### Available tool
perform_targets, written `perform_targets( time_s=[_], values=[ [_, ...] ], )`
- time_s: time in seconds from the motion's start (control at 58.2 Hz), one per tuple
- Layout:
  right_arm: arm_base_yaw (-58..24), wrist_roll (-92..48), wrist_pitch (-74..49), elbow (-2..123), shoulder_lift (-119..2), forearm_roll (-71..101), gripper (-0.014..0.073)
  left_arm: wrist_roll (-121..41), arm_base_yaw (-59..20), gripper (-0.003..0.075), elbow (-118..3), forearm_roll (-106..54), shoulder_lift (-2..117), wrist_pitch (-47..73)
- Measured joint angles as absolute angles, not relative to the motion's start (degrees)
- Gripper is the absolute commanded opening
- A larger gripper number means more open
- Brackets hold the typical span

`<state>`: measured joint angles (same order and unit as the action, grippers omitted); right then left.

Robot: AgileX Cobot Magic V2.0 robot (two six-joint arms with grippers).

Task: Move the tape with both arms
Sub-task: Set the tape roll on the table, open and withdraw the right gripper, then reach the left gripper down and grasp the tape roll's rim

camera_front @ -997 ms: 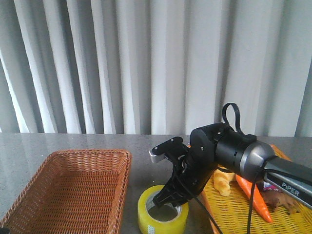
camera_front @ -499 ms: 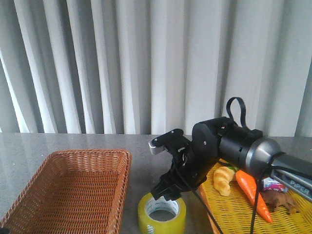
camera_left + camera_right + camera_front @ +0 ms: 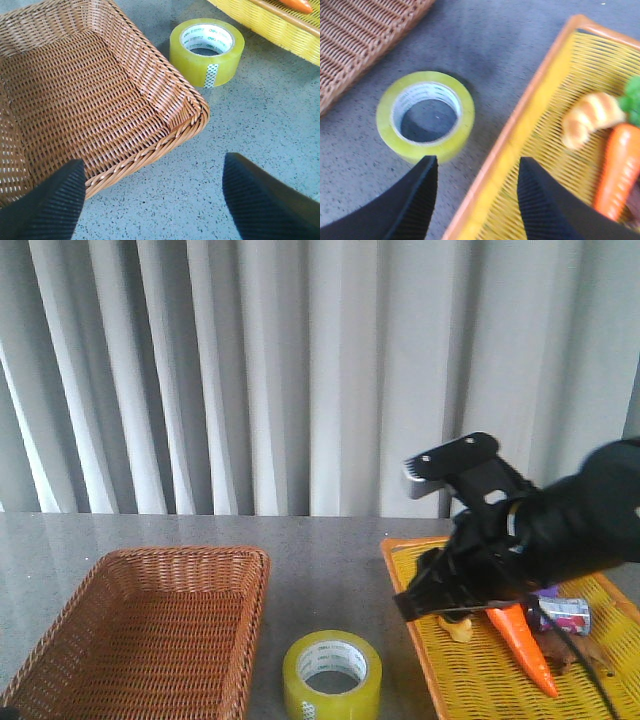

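The tape [image 3: 332, 677], a yellow roll with a white printed core, lies flat on the grey table between the two baskets. It also shows in the left wrist view [image 3: 207, 51] and in the right wrist view [image 3: 425, 115]. My right gripper [image 3: 477, 172] is open and empty, raised over the near left edge of the yellow tray; in the front view it hangs to the right of the tape [image 3: 420, 602]. My left gripper [image 3: 154, 172] is open and empty above bare table by the brown basket's corner, well short of the tape. The left arm is out of the front view.
A brown wicker basket [image 3: 60, 660] stands left of the tape, empty. A yellow tray with an orange rim [image 3: 400, 570] stands at the right and holds a croissant toy [image 3: 590, 120], a carrot [image 3: 520, 645] and other small items. Curtains hang behind the table.
My right gripper has let go of the tape, risen and swung right to over the yellow tray's edge. The tape stays flat on the table.
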<state>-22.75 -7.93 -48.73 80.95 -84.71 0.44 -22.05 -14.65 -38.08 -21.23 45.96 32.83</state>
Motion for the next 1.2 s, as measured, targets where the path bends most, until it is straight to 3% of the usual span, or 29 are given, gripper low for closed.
perform_targets(
  time_s=[0.258, 0.722, 1.203],
  values=[
    [-15.7, -3.8, -43.2, 61.6, -66.8, 0.4, 0.0343, -22.1, -14.7, 0.0555, -38.1, -21.2, 46.0, 32.8],
    [-15.3, -2.9, -43.3, 39.9, -40.8, 2.1, 0.0343, -23.5, -14.7, 0.0547, -41.0, -21.2, 47.4, 32.1],
    [-15.3, -2.9, -43.5, 38.6, -37.6, 3.3, 0.0343, -30.3, -24.1, 0.0454, -63.0, -21.3, 75.3, 35.2]
  ],
)
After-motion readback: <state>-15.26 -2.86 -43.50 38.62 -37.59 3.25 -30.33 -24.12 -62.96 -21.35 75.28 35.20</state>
